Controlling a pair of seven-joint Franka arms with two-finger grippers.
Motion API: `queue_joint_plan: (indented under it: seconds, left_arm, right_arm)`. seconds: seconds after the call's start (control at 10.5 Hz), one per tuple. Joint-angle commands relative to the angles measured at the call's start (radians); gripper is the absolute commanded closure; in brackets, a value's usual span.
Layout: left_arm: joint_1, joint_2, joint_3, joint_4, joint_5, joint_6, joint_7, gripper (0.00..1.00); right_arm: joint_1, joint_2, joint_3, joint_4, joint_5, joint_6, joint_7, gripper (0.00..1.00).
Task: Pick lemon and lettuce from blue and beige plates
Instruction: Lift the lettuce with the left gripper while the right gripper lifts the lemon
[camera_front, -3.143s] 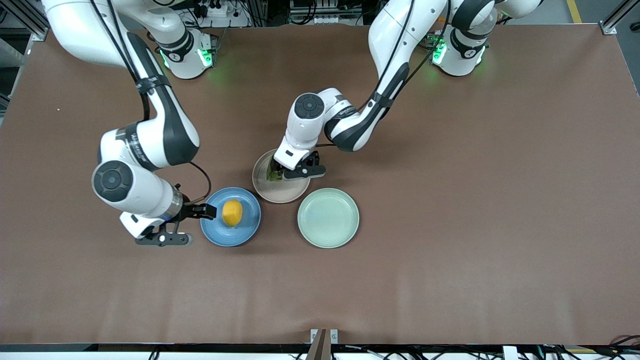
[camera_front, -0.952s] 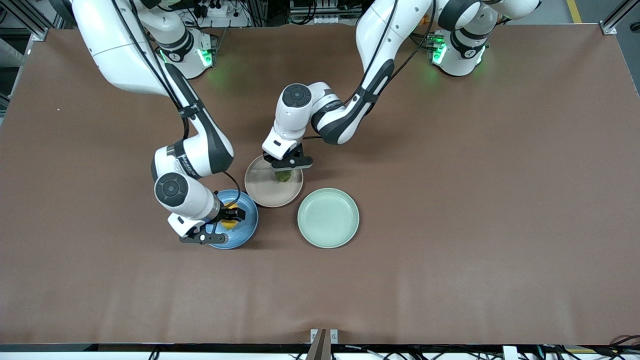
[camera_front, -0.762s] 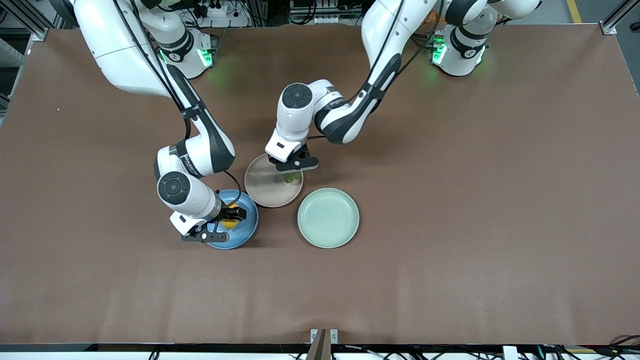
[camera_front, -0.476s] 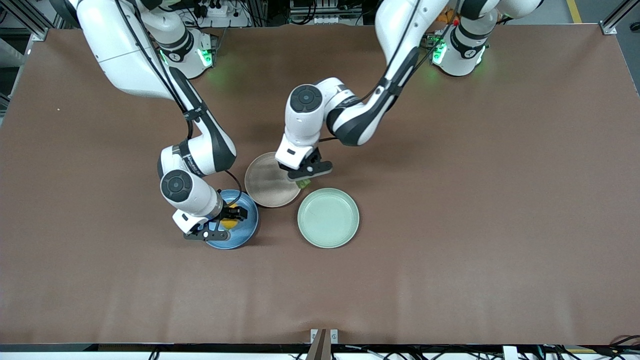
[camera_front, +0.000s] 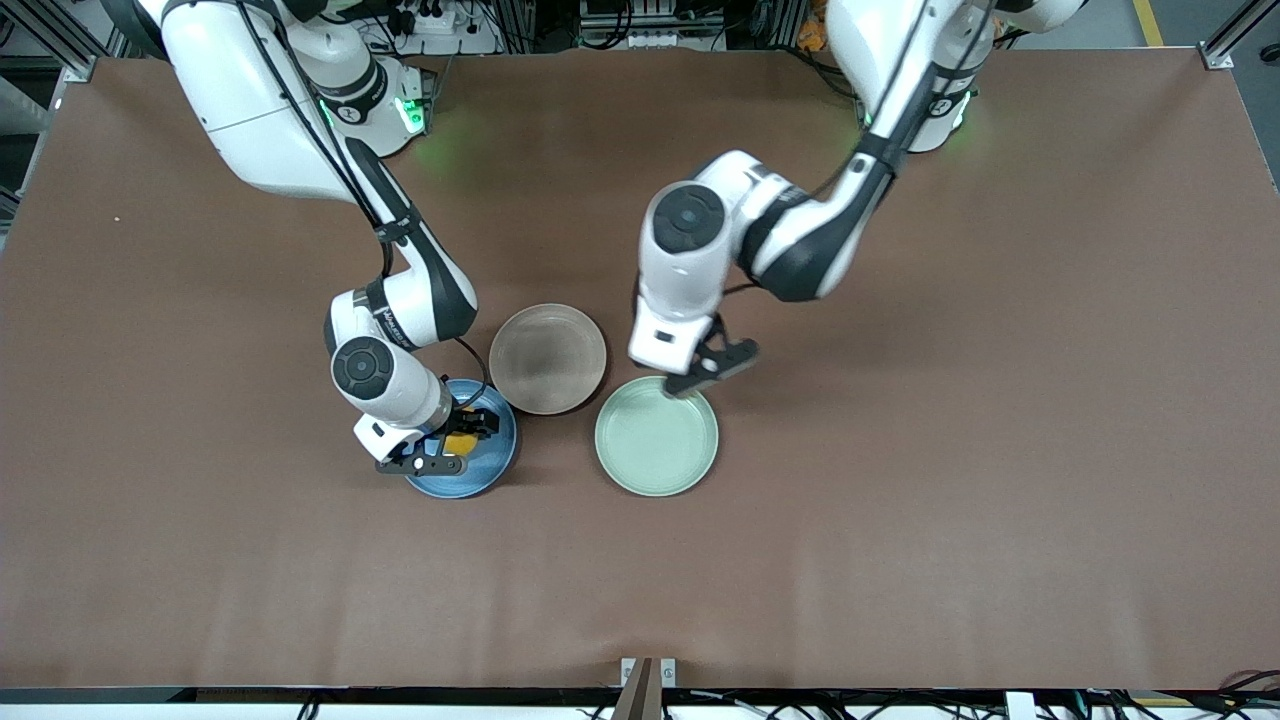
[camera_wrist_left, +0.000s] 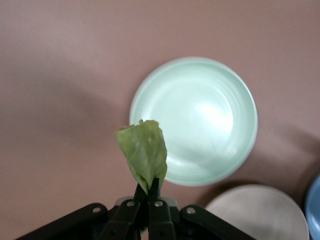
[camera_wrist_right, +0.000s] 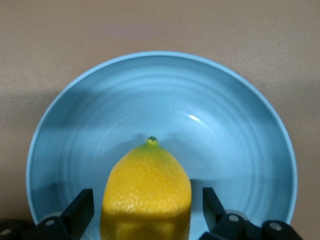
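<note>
The left gripper, jaws clamped on the wrinkled green lettuce leaf, hangs over the mint-green plate, while the right gripper, jaws open astride the dimpled yellow lemon on the blue plate, must next close.

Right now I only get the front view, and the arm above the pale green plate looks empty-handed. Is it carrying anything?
Observer: Yes. Its wrist view shows the left gripper shut on the lettuce, which hangs over the rim of the mint-green plate.
Operator: Has the other hand grabbed the lemon?
Observer: Not yet. The right gripper is open over the blue plate. Its fingers flank the lemon with a gap on each side.
Operator: Is the lemon lifted?
Observer: No, it sits on the plate, stem end pointing away from the gripper.
</note>
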Motion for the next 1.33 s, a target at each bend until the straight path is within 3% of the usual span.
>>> queue_joint_plan:
  seconds: [0.0, 0.19, 0.29, 0.48, 0.76, 1.14, 1.24]
  left_arm:
    - [0.064, -0.043, -0.006, -0.026, 0.044, -0.02, -0.005, 1.0]
    - [0.111, -0.043, -0.006, -0.033, 0.047, -0.02, 0.044, 1.0]
    - [0.148, -0.043, -0.006, -0.032, 0.055, -0.018, 0.065, 1.0]
    - [0.225, -0.043, -0.008, -0.035, 0.079, -0.017, 0.125, 1.0]
    - [0.323, -0.04, -0.009, -0.041, 0.087, -0.017, 0.203, 1.0]
    - [0.444, -0.034, -0.013, -0.04, 0.086, -0.003, 0.317, 1.0]
    - [0.452, -0.036, -0.013, -0.04, 0.07, -0.003, 0.353, 0.93]
  right_arm:
    - [0.006, 0.003, -0.004, -0.001, 0.013, 0.008, 0.014, 0.37]
    - [0.005, 0.003, -0.004, -0.001, 0.013, 0.002, 0.016, 0.66]
    - [0.003, 0.002, -0.004, 0.0, 0.013, 0.0, 0.016, 0.73]
    - [-0.004, -0.004, -0.002, 0.008, 0.013, -0.03, 0.013, 0.79]
    - [-0.011, -0.035, -0.004, 0.092, 0.014, -0.264, 0.008, 0.79]
    - [-0.076, -0.105, -0.005, 0.112, 0.013, -0.383, -0.026, 0.79]
    - [-0.107, -0.121, -0.005, 0.111, 0.013, -0.426, -0.079, 0.79]
